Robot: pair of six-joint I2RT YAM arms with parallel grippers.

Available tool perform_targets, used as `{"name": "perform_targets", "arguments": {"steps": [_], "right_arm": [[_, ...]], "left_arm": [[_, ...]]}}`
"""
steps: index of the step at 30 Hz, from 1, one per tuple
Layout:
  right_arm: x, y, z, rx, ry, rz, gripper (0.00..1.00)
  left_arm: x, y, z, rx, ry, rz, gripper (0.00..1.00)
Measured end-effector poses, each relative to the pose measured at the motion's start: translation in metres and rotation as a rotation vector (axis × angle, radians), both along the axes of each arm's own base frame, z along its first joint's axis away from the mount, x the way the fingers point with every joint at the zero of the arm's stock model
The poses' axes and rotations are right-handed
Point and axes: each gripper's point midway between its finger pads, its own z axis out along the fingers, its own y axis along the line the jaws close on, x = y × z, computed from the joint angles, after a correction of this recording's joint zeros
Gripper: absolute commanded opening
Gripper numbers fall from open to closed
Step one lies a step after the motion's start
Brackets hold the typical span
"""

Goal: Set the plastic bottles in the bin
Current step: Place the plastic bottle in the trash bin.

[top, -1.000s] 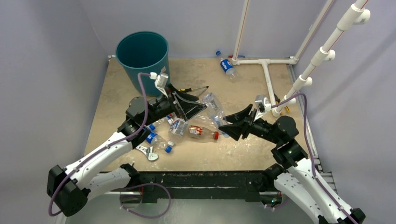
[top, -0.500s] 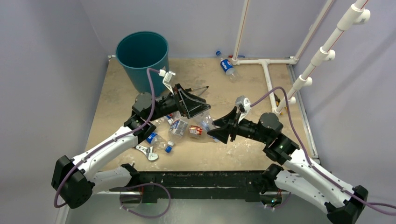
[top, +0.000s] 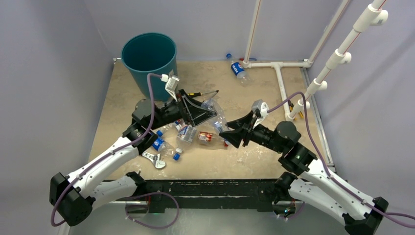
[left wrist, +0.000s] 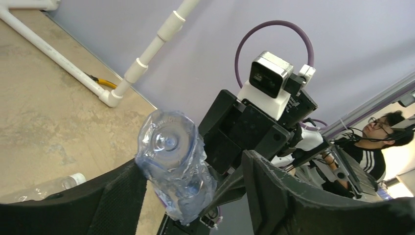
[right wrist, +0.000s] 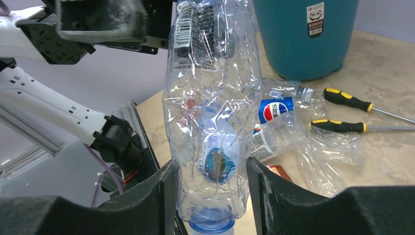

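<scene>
A crushed clear plastic bottle [right wrist: 210,98] with a blue cap stands between my right gripper's [right wrist: 208,166] fingers, which are shut on its neck end. In the top view this bottle [top: 214,110] spans from my right gripper [top: 223,132] up to my left gripper [top: 209,114]. In the left wrist view the bottle's base [left wrist: 171,161] leans on one finger of my open left gripper [left wrist: 191,166]; the other finger stands apart. Several more bottles [top: 188,134] lie in a pile below the left gripper. The teal bin [top: 149,61] stands at the back left and also shows in the right wrist view [right wrist: 303,39].
A Pepsi bottle [top: 238,69] lies at the back by the white pipe frame [top: 281,81]. Two yellow-and-black screwdrivers [right wrist: 347,100] lie near the bin. A silver wrench [top: 155,160] lies at the front left. A person [left wrist: 379,142] sits beyond the cell.
My right gripper has moved left with the bottle, bringing its base between my left gripper's fingers. The left wrist has shifted and turned slightly.
</scene>
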Motion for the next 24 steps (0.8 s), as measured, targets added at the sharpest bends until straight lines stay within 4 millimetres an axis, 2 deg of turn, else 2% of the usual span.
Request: {"name": "perform_targets", "arguments": {"steps": [2, 7, 15, 16, 17, 22, 24], "right_arm": [[0.000, -0.001, 0.002, 0.006, -0.006, -0.006, 0.35], [0.001, -0.001, 0.004, 0.008, -0.009, -0.010, 0.35], [0.005, 0.000, 0.000, -0.025, -0.008, -0.017, 0.41], [0.005, 0.000, -0.001, -0.030, -0.008, -0.018, 0.44], [0.005, -0.001, -0.002, -0.036, -0.011, -0.019, 0.51], [0.005, -0.002, 0.000, -0.040, -0.006, -0.021, 0.94], [0.004, -0.002, 0.002, -0.033, 0.004, -0.021, 0.99]], "left_arm": [[0.000, 0.001, 0.001, 0.002, -0.008, 0.006, 0.55], [0.003, 0.001, -0.004, 0.014, 0.006, 0.019, 0.48], [0.008, -0.002, -0.010, 0.021, 0.031, 0.026, 0.23], [0.008, -0.002, -0.010, 0.019, 0.037, 0.027, 0.19], [0.008, -0.002, -0.010, 0.017, 0.042, 0.026, 0.16], [0.008, -0.002, -0.009, 0.013, 0.035, 0.025, 0.00], [0.008, -0.002, -0.008, 0.014, 0.021, 0.030, 0.00]]}}
